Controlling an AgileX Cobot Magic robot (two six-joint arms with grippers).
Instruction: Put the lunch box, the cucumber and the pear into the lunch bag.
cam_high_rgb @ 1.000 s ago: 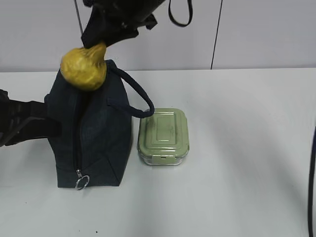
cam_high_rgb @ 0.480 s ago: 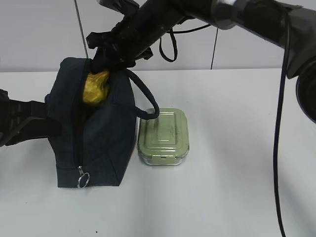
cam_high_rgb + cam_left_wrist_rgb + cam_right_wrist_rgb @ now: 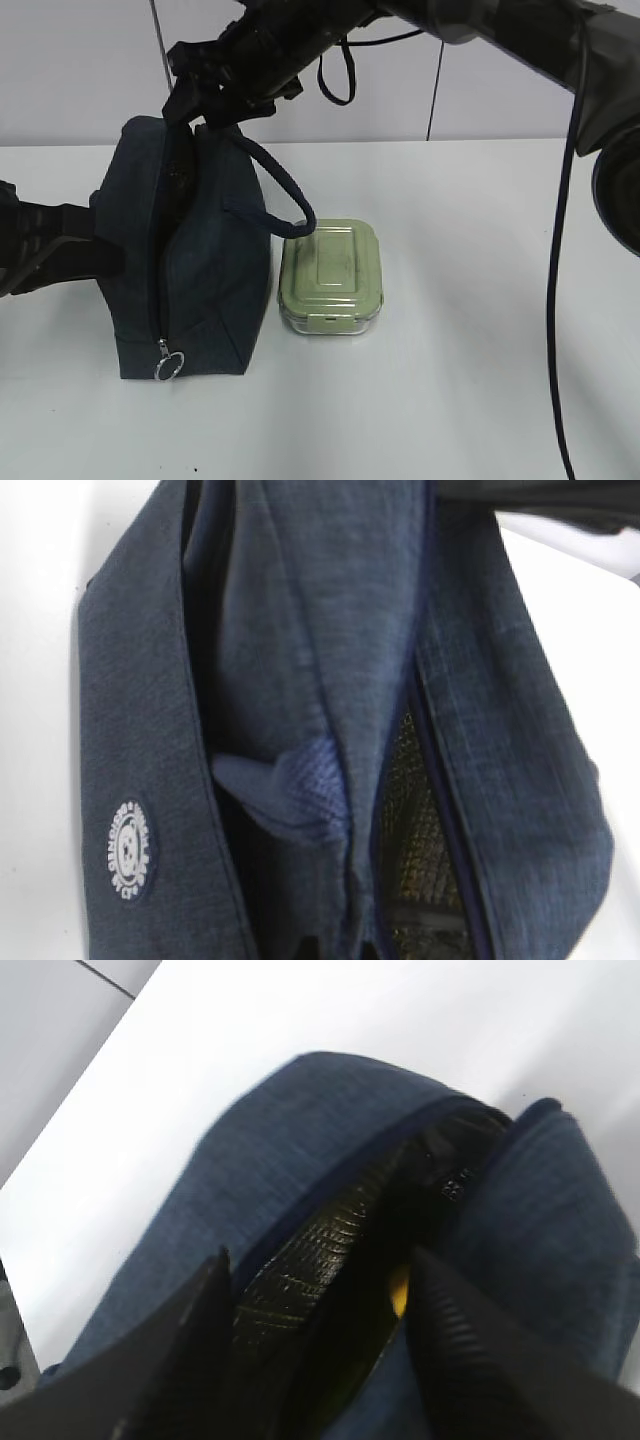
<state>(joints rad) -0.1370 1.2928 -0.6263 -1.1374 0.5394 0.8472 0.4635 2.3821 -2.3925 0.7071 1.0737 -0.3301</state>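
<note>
Gone down into the lunch bag [image 3: 200, 260] since one second ago: the pear [image 3: 399, 1291], before hanging above the opening, now only a small yellow sliver deep below and between the fingers [image 3: 180, 1360] of the right gripper [image 3: 200, 95]. Fingers spread apart now, pinching nothing, poised just over the open zipper mouth.

Lying just beside the bag, well below and to the right of these fingers: the lunch box [image 3: 332, 275], lid on, flat on the white table [image 3: 480, 380]. Curving between fingers and lunch box: the padded handle loop [image 3: 285, 195], its low end touching the lid's corner. Hanging at the bag's near bottom end: a silver ring pull [image 3: 167, 367]. Pressed against the bag's left side: the left gripper [image 3: 75, 245], fingers pressed together, tips themselves hidden against the fabric, so not possible to tell what sits between them.

Sewn on the bag's side in the left wrist view: a round patch [image 3: 131, 848] with white lettering, too small and blurred to read.

Inside of the bag dark; black mesh lining [image 3: 410, 810] and the sliver of pear to be made out, rest of contents not clear. Right arm cut off at the upper edge of the exterior view.
</note>
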